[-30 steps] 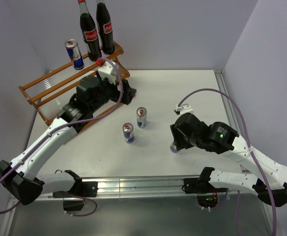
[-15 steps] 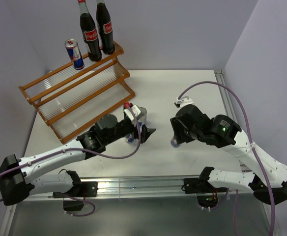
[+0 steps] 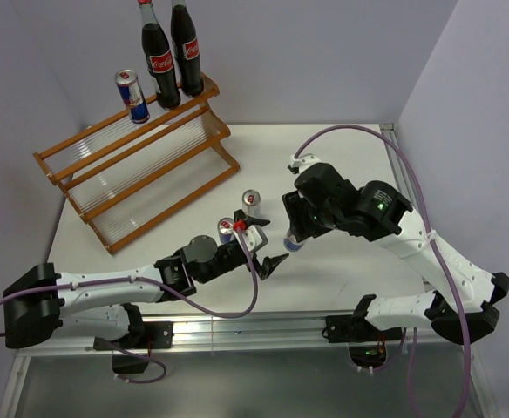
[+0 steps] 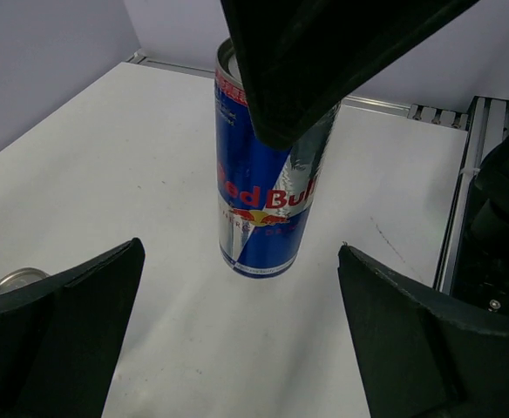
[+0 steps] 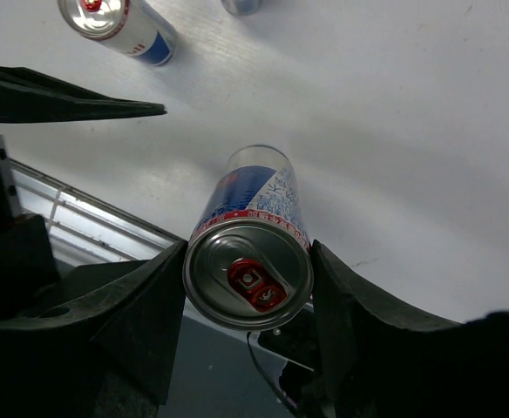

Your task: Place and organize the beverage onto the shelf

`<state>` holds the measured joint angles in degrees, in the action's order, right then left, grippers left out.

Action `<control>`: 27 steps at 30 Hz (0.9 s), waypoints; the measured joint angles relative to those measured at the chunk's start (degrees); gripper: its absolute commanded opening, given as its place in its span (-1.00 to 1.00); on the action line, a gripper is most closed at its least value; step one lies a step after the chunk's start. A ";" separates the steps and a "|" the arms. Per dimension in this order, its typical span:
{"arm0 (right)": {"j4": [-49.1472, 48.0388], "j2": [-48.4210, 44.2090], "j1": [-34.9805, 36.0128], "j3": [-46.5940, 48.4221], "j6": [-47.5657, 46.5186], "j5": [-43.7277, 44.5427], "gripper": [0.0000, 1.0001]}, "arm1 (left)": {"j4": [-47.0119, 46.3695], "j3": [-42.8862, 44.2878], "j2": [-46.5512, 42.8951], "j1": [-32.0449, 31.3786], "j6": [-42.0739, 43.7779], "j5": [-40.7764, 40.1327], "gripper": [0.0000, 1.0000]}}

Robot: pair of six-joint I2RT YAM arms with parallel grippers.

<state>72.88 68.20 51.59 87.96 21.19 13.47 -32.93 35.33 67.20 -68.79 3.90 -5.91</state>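
Observation:
My right gripper (image 5: pixel 247 287) is shut on a blue-and-silver can (image 5: pixel 250 252), clamped near its top; from above that can (image 3: pixel 294 242) is at table centre, its base well clear of the surface. My left gripper (image 4: pixel 246 348) stands open and empty, well above the table, facing this same can (image 4: pixel 263 209); from above the left gripper (image 3: pixel 268 246) lies just left of it. Two loose cans (image 3: pixel 251 202) (image 3: pixel 227 231) stand nearby. The shelf (image 3: pixel 141 187) at the back left carries two cola bottles (image 3: pixel 160 65) (image 3: pixel 186 52) and one can (image 3: pixel 132 96) on its top tier.
The right gripper's finger (image 4: pixel 324 52) hangs over the can in the left wrist view. A can top (image 4: pixel 10 280) shows beside my left finger. The table's metal front rail (image 3: pixel 254 329) runs below both arms. A wall closes off the right side.
My left arm has swung from the shelf down over the middle of the table, ending open beside the held can. The right gripper has carried its can leftward and a little farther back.

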 measured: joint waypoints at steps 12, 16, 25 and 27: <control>0.28 7.08 6.10 6.49 -0.24 -2.12 -0.34 | -4.48 -0.48 5.42 -0.20 1.03 -2.60 0.90; 0.66 8.48 7.23 7.56 -0.37 -1.95 -0.34 | -4.61 -0.55 6.08 -0.22 0.74 -3.87 0.46; 0.50 9.14 7.32 8.63 -1.36 -0.81 0.06 | -5.33 -0.57 6.75 -1.01 -1.07 -6.49 -0.99; -0.02 9.14 7.30 8.63 -1.88 -0.94 0.41 | -5.44 -0.74 6.49 -1.09 -1.18 -7.43 -0.99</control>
<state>72.86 77.34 58.89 96.60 19.31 12.53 -38.37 34.59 73.69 -69.89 2.72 -13.34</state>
